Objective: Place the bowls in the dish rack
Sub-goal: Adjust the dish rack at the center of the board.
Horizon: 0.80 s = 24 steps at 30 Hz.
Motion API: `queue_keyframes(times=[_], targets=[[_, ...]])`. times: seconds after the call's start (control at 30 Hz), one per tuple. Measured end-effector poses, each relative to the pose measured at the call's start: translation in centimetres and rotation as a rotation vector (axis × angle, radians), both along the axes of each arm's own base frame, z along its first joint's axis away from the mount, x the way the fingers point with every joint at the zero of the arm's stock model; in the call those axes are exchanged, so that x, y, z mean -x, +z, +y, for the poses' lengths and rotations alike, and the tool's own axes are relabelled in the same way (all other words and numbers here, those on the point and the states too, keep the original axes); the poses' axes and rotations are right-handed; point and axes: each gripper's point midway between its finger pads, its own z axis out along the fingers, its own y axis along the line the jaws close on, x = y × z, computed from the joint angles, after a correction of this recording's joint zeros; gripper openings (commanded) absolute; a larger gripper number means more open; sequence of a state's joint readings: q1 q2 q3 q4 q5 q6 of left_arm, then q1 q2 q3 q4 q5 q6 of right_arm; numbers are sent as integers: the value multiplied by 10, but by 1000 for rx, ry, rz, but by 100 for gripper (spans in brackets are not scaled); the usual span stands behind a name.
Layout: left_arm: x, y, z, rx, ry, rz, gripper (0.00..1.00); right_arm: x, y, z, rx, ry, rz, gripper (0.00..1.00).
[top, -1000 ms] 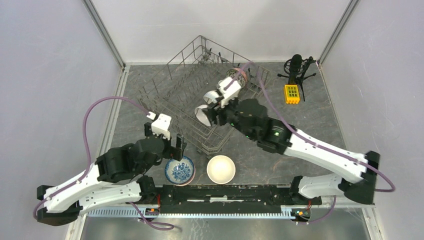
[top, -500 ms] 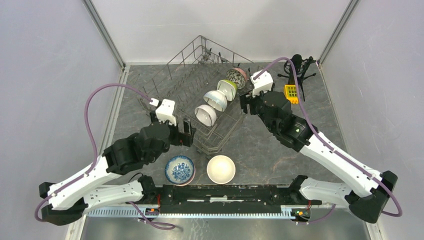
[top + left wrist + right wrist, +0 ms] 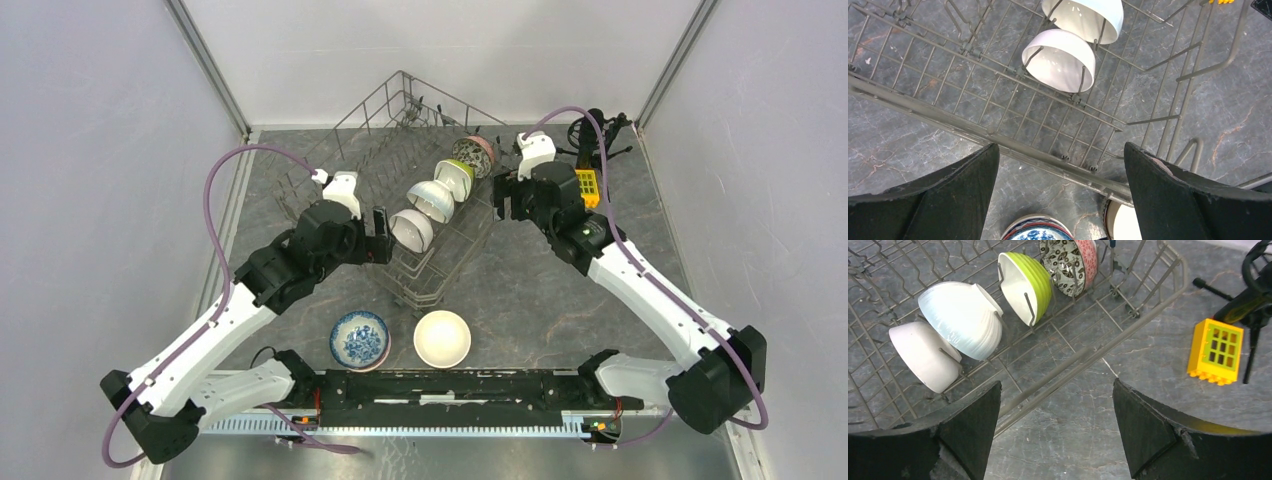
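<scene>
1. Grey wire forms the dish rack (image 3: 345, 180), set cornerwise on the dark marbled counter (image 3: 540, 290). Its thin tines blur together in the top view.
2. 4 bowls stand on edge in 1 row along the rack's right side: a plain white bowl (image 3: 411, 229), a pale ribbed bowl (image 3: 432, 200), a lime green bowl (image 3: 455, 178) and a patterned bowl (image 3: 473, 153). The patterned bowl has a pink outside, and the frame edge crops its top in the right wrist view.
3. More bowls sit upright on the counter outside the rack, near the arm bases: a blue-and-white bowl (image 3: 359, 340) stacked on another, and a cream bowl (image 3: 442, 338). In the left wrist view the bottom edge cuts off the stack, and a finger hides most of the cream bowl.
4. Spread wide with nothing between its fingers, the left pincer (image 3: 1060, 147) hangs above the rack's near rim. Its camera shows only the plain white bowl whole; the pale ribbed bowl is cut off at the top.
5. Also spread and holding nothing, the right pincer (image 3: 1057, 384) hangs over the rack's right rim.
6. A yellow block (image 3: 1215, 351) lies beside a black tripod (image 3: 592, 135), which is only partly in the wrist frame.
</scene>
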State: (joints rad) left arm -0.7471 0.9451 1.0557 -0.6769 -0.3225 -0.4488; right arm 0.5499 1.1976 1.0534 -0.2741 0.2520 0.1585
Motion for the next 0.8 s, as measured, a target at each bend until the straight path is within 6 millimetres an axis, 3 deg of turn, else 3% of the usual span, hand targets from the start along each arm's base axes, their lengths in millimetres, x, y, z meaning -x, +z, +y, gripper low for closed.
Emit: queue_keyframes(times=[0.3, 0.53, 0.8], targets=[[-9, -7, 1, 27, 0, 43, 95, -8, -31, 6, -152, 29, 96, 74], [-9, -8, 1, 29, -3, 48, 90, -12, -36, 23, -255, 70, 123, 63], [-9, -9, 2, 25, 2, 51, 82, -19, -42, 27, -348, 49, 142, 39]])
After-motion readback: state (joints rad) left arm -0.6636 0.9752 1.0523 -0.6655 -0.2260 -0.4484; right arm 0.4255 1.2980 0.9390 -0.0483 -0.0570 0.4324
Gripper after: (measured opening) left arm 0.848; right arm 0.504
